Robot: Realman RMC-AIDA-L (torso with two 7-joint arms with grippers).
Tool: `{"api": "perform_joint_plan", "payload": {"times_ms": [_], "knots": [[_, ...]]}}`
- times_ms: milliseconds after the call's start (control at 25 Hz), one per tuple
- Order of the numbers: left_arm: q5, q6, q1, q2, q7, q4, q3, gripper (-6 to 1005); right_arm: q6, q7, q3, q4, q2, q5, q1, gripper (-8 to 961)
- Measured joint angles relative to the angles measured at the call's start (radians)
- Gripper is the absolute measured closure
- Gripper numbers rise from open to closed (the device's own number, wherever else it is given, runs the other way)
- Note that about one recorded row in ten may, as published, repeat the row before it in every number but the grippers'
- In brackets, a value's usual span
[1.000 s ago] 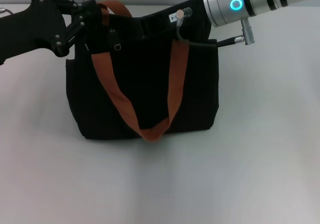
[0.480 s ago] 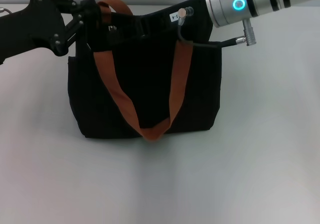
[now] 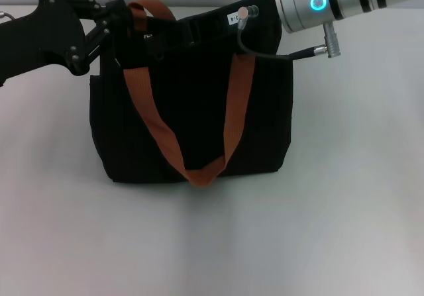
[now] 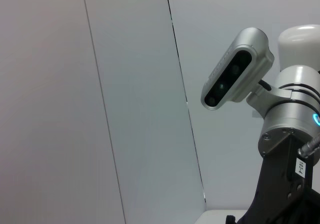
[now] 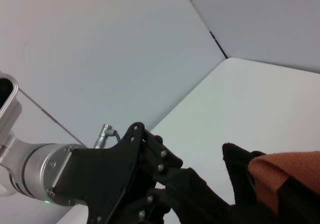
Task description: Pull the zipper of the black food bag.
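Note:
The black food bag [image 3: 192,124] stands upright at the table's middle, one orange-brown strap [image 3: 156,134] hanging down its front. My left gripper [image 3: 122,26] is at the bag's top left corner, beside the strap's root, shut on the fabric there. In the right wrist view its fingers [image 5: 192,191] lie together, reaching to the bag's edge [image 5: 240,171]. My right gripper [image 3: 202,30] rests along the bag's top edge, black against black. The zipper is hidden there. A small silver glint [image 3: 147,37] shows near the left corner.
The white table [image 3: 331,216] spreads around the bag. My right arm's silver wrist [image 3: 331,1] with its cable [image 3: 265,54] hangs over the bag's top right corner. The right arm's wrist camera [image 4: 237,68] and grey wall panels fill the left wrist view.
The right arm has crept right and slightly up, and the bag's top right corner has shifted right with it. The left gripper has held its place.

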Motion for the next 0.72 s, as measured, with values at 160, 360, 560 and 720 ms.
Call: {"api": "perform_joint_plan", "payload": {"times_ms": [160, 360, 560, 720], "knots": [[0.000, 0.000, 0.000, 0.000, -0.008, 0.003, 0.000, 917, 0.004, 0.000, -0.005, 0.014, 0.000, 0.000, 0.009, 771], [0.000, 0.000, 0.000, 0.000, -0.008, 0.004, 0.000, 916, 0.011, -0.004, -0.011, 0.026, 0.000, -0.003, 0.020, 771], [0.000, 0.000, 0.000, 0.000, -0.008, 0.001, 0.000, 916, 0.011, -0.003, -0.017, 0.022, 0.000, -0.005, 0.020, 884], [-0.001, 0.000, 0.002, 0.000, -0.008, 0.001, 0.000, 916, 0.011, 0.020, -0.019, 0.008, 0.000, -0.035, 0.021, 931]]}}
